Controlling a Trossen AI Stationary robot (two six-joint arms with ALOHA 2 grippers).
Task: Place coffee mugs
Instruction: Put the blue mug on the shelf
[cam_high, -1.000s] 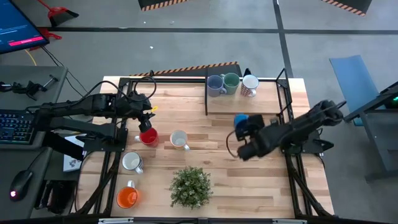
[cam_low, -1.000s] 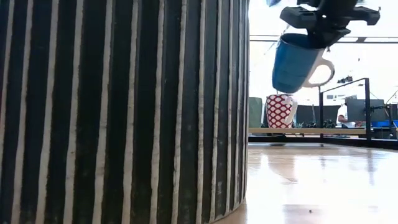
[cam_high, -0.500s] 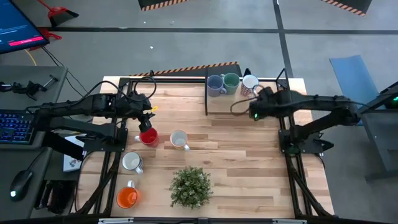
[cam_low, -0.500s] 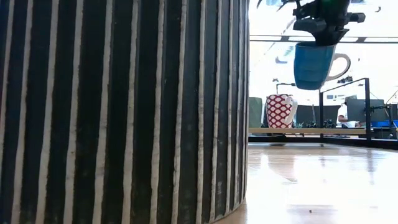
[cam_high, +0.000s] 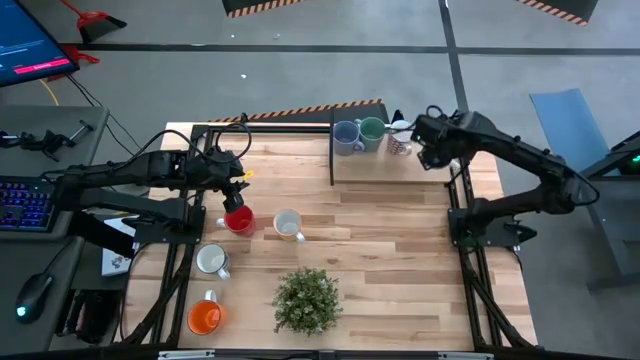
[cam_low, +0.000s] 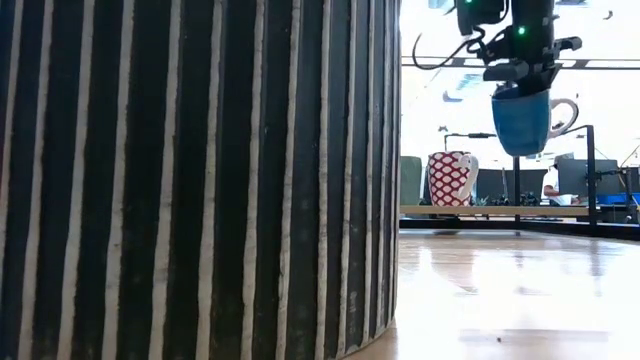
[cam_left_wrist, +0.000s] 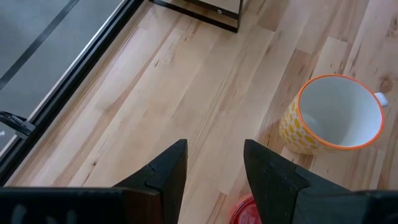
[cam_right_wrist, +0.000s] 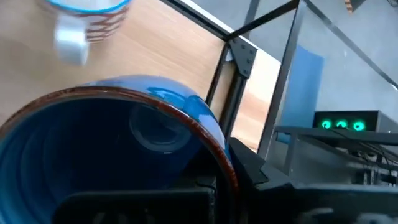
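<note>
Three mugs (cam_high: 371, 135) on the rear shelf (cam_high: 400, 168); plant (cam_high: 306, 299) at front.

Fills most of the frame: a blue mug (cam_right_wrist: 118, 134) with a brown rim, mouth toward the camera, clamped in the right claw (cam_right_wrist: 149, 202). Beyond, pale wooden worktop (cam_right_wrist: 168, 56), a blurred patterned mug (cam_right_wrist: 84, 25), a black frame post (cam_right_wrist: 233, 68), green lights (cam_right_wrist: 342, 124).

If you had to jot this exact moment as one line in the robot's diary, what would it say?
right gripper: shut on blue mug, held in the air above the shelf | left gripper: open, over red mug | three mugs on shelf
</note>
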